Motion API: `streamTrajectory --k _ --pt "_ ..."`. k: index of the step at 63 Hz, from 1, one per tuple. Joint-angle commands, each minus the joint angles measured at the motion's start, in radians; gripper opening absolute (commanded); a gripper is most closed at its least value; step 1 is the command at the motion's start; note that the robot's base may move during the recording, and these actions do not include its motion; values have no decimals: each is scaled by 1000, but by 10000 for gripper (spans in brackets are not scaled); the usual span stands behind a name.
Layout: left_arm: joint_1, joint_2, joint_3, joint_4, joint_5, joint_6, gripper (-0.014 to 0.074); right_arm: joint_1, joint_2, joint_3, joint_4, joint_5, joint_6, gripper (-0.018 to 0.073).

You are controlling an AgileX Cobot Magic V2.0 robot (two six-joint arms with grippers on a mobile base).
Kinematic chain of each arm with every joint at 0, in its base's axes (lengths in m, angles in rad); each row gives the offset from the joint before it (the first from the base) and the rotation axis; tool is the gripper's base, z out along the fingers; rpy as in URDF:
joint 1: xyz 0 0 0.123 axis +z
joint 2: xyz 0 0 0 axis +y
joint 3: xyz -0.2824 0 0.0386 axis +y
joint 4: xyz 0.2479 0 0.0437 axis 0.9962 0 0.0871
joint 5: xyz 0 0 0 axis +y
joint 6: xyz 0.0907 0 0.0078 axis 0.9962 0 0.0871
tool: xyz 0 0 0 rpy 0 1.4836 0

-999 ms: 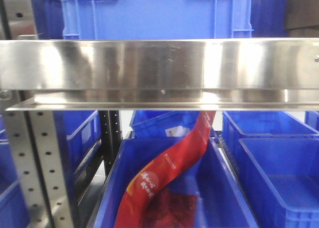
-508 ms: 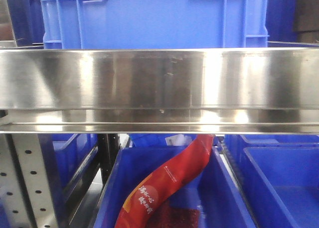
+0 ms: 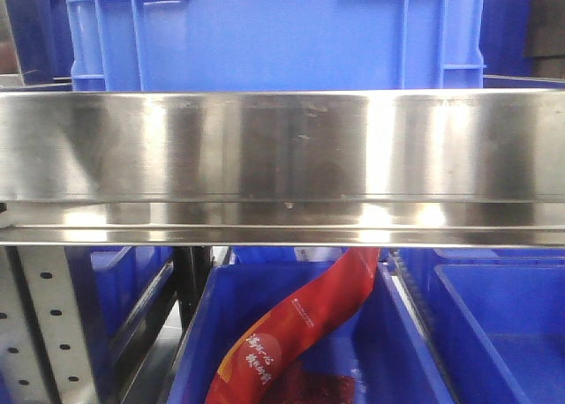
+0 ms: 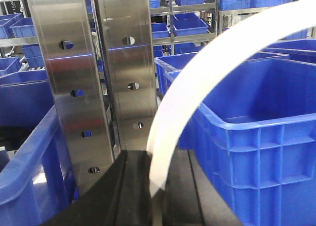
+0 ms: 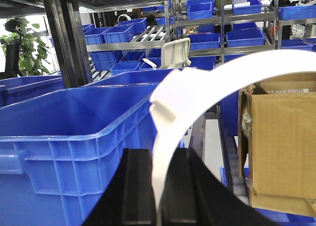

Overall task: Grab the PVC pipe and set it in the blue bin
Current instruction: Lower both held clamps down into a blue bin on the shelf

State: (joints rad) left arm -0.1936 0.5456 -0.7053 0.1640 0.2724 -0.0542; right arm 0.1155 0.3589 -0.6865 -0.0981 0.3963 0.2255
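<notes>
**Front view.** You face a steel shelf rail (image 3: 282,148) running across the whole picture. An upper blue bin (image 3: 274,33) stands on the shelf behind it. Below the rail is a lower blue bin (image 3: 402,351), and a red packet (image 3: 309,320) leans up out of it. Neither arm shows here.

**Left wrist view.** The left gripper (image 4: 140,201) shows only as a dark body at the bottom edge. You cannot tell whether its jaws are parted or closed, and nothing is seen held in them. Perforated steel uprights (image 4: 123,63) rise just ahead. A side blue bin (image 4: 256,142) sits to their right with its interior bare as far as you can see. A white band (image 4: 197,83) arcs across the lens and looks like part of the rig.

**Right wrist view.** The right gripper (image 5: 170,201) is again a dark body, and the state of its jaws cannot be told. A near blue bin (image 5: 74,137) is on the left and a cardboard box (image 5: 281,137) on the right. A matching white strap (image 5: 197,88) arcs overhead.

**PVC pipe.** It appears in none of your views, so its location is unknown.

**Progress.** By your pictures, nothing is done. Finding the pipe, gripping it, carrying it and dropping it in a bin all remain. You cannot tell which bin is the target.
</notes>
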Motion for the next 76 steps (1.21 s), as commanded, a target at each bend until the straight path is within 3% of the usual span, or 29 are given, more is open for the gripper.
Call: streamTrajectory --k 1,31,37,51,64,76 --pt "-2 -2 -4 0 -29 0 -111 -3 -2 1 -1 -31 -7 -154" --pt "-2 0 -4 0 -81 0 -111 -3 0 1 6 -37 -7 -154" --pt "-5 35 -25 -35 -75 0 -111 -3 46 -19 2 8 -18 -154" --pt "-92 250 -227 -63 33 54 -111 24 288 -151 63 -56 -84 -154" --pt "-226 482 -456 -63 52 54 -111 117 528 -327 65 -55 -88 -154" --pt "-270 691 -738 -110 175 44 -111 226 738 -533 69 -37 -88 -154"
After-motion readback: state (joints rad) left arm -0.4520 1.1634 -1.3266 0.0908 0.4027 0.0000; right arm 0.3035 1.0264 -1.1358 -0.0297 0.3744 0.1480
